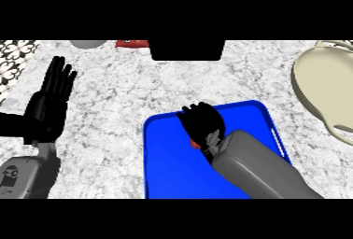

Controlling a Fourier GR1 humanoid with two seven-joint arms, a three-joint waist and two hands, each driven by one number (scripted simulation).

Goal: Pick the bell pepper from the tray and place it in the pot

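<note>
My main worry is the grasp itself. The right hand (202,123) covers almost all of the bell pepper (195,144), so I have no good view of the contact. If I lift now and the hand sits off centre on the pepper, it could roll out and fall back on the blue tray (165,168), or slide toward the tray's raised edge. A second risk is the way to the pot (312,86). This cream pot stands well apart, at the right of the view and farther from the robot, and the tray's right rim lies between. A low carry could hit that rim or the wall of the pot, so I judge a clear lift is needed first.

The pepper is on the tray, near its middle. I see only a small red part of it, at the left side of the right hand, close to where the hand meets the grey forearm. The hand is over it and seems to touch it. Whether the hand is clamped on the pepper or only lies above it, I cannot tell.

The left hand (50,100) rests over the marble counter (117,116) at the left, fingers straight and apart, holding nothing.
</note>
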